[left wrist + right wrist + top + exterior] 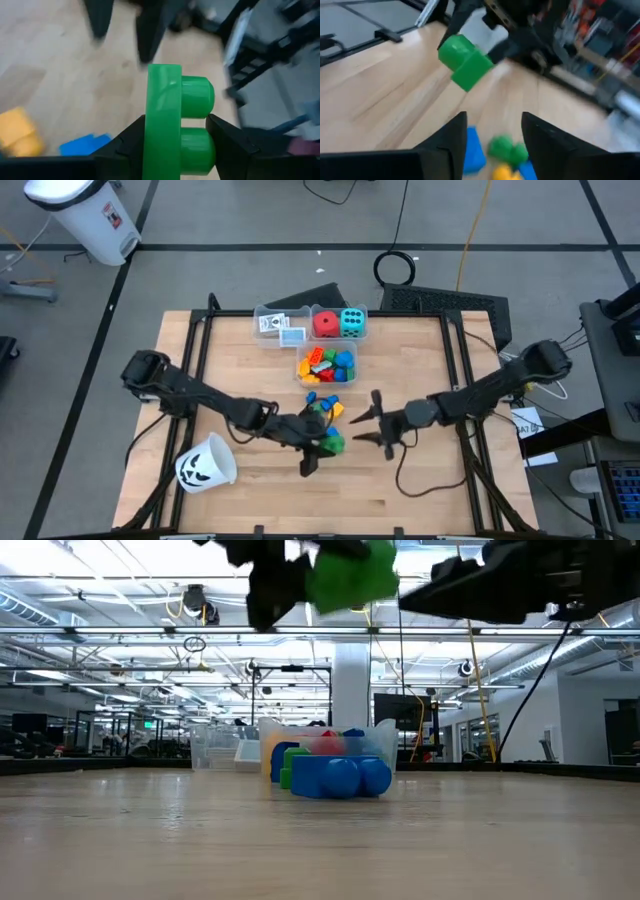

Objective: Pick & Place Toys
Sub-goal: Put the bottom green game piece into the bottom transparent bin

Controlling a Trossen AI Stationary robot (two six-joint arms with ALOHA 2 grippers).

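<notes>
The left gripper (175, 145) is clamped on a green block (172, 120), lifted off the tabletop (420, 480) near its middle. The right gripper (492, 135) hovers just beside it with fingers parted and empty, above loose blocks (495, 155).

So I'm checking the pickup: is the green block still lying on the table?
No, the left gripper holds the green block in the air, well above the wooden table in the low view.
</notes>
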